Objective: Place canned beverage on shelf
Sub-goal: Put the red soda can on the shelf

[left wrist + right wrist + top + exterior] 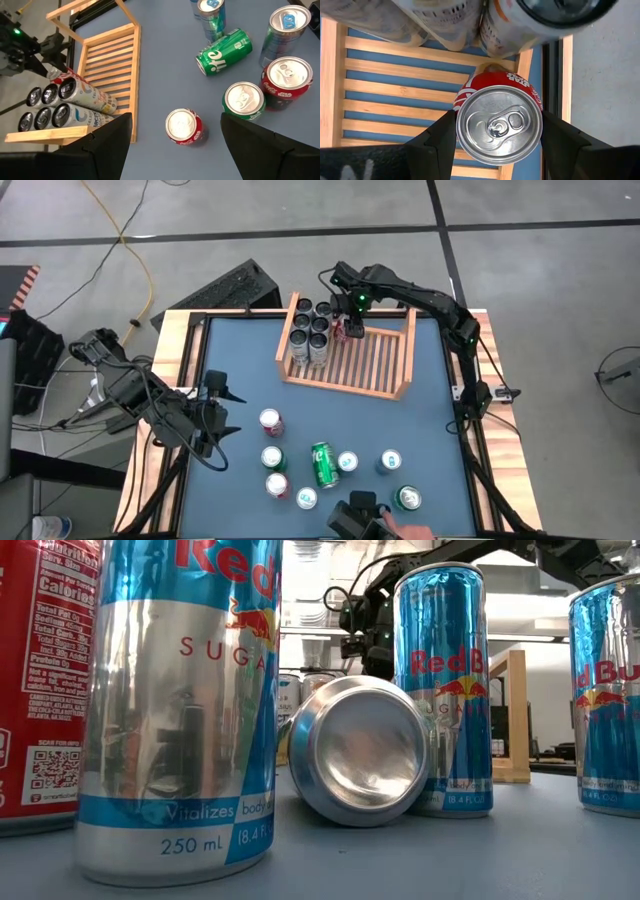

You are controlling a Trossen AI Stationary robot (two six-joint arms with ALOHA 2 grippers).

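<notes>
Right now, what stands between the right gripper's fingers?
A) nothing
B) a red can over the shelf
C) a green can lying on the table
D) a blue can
B: the right wrist view shows the right gripper with its fingers on both sides of an upright red can above the shelf slats.

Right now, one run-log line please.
right claw: around upright red can on shelf | left claw: open, waiting over table | green can: lying down
</notes>
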